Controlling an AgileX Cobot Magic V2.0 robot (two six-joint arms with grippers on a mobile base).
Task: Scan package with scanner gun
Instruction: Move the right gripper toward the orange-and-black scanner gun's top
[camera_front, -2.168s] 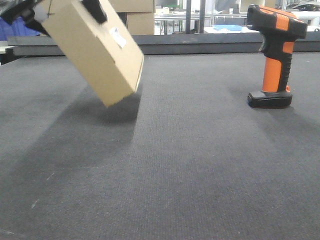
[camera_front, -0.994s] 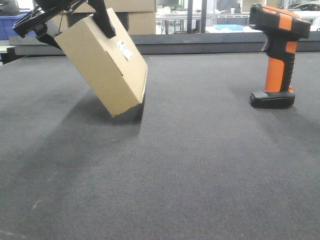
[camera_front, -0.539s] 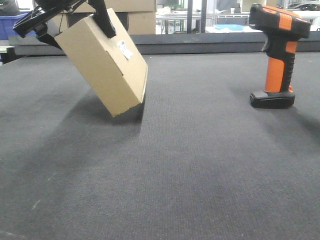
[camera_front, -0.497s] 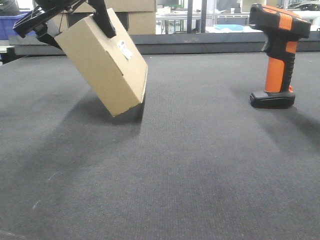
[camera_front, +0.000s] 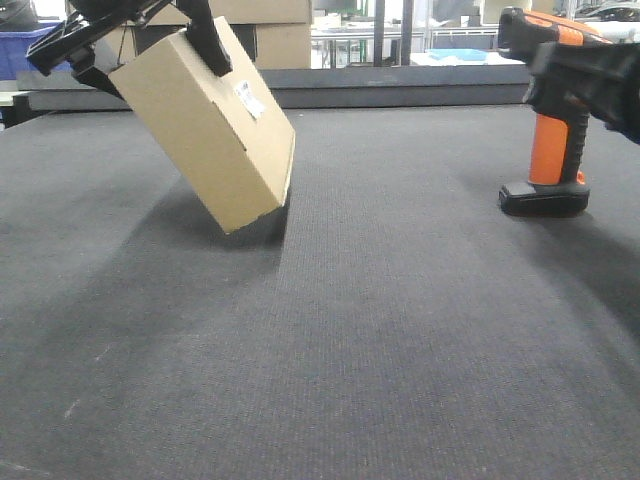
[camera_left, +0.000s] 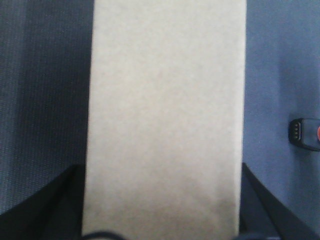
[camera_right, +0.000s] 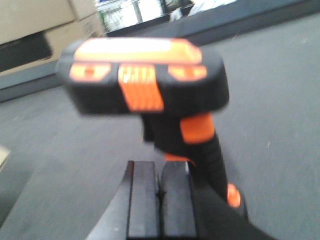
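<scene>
A brown cardboard package (camera_front: 210, 125) with a small white label is held tilted over the dark mat, lower corner near or on it. My left gripper (camera_front: 135, 35) is shut on its top end; in the left wrist view the package (camera_left: 165, 120) fills the frame between the dark fingers (camera_left: 45, 205). The orange and black scanner gun (camera_front: 552, 110) stands upright on its base at the right. My right gripper (camera_right: 160, 175) is shut and empty, just in front of the scanner's (camera_right: 150, 85) handle. Its dark arm (camera_front: 600, 80) crosses the scanner in the front view.
The dark grey mat (camera_front: 380, 330) covers the table. Cardboard boxes (camera_front: 265, 30) and a blue bin (camera_front: 25, 50) stand behind its far edge. The scanner's base (camera_left: 305, 134) shows at the right edge of the left wrist view.
The package came down a little early on and has since held still. My right arm has come into the front view at the right, next to the scanner.
</scene>
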